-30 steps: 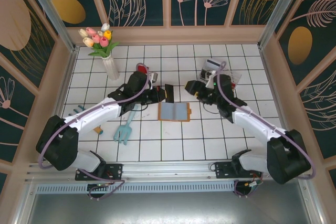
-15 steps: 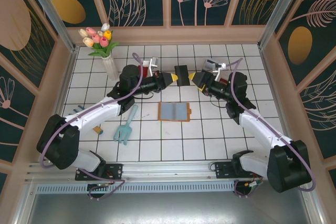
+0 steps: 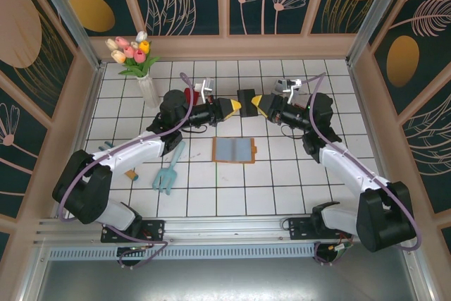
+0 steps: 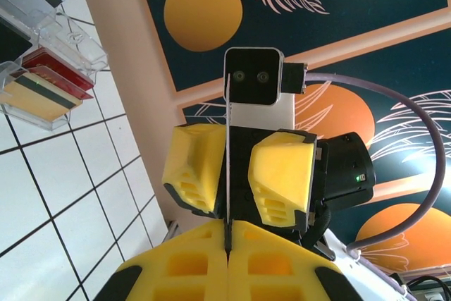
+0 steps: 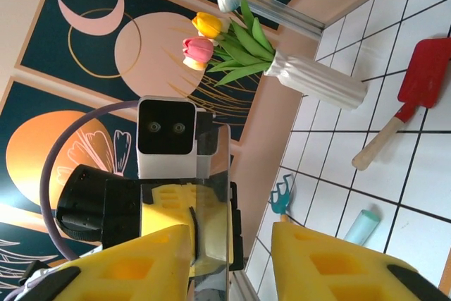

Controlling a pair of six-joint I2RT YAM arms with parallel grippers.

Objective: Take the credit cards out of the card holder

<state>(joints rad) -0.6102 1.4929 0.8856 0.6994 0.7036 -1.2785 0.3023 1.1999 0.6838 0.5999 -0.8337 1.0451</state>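
Note:
The card holder point(image 3: 234, 149) lies open on the tiles, orange-brown with greyish pockets. Above and behind it, my left gripper point(image 3: 232, 106) is shut on a dark credit card point(image 3: 246, 97) and holds it up flat. In the left wrist view the card point(image 4: 227, 139) runs as a thin line out of the closed left gripper point(image 4: 227, 234) and in between the facing yellow fingers point(image 4: 282, 174) of the other arm. My right gripper point(image 5: 232, 262) stands open around the glossy card point(image 5: 215, 202), whose free end lies close to its left finger point(image 5: 141, 266), with a wide gap to the other finger.
A white vase of tulips point(image 3: 148, 89) stands at the back left, a red scoop point(image 3: 190, 94) beside it. A teal hand rake point(image 3: 168, 173) lies left of the holder. A clear plastic tray point(image 4: 42, 68) holding cards sits at the back.
Both grippers rose from near the card holder. The left one carried the card up; the right one came to face it and its jaws narrowed around the card.

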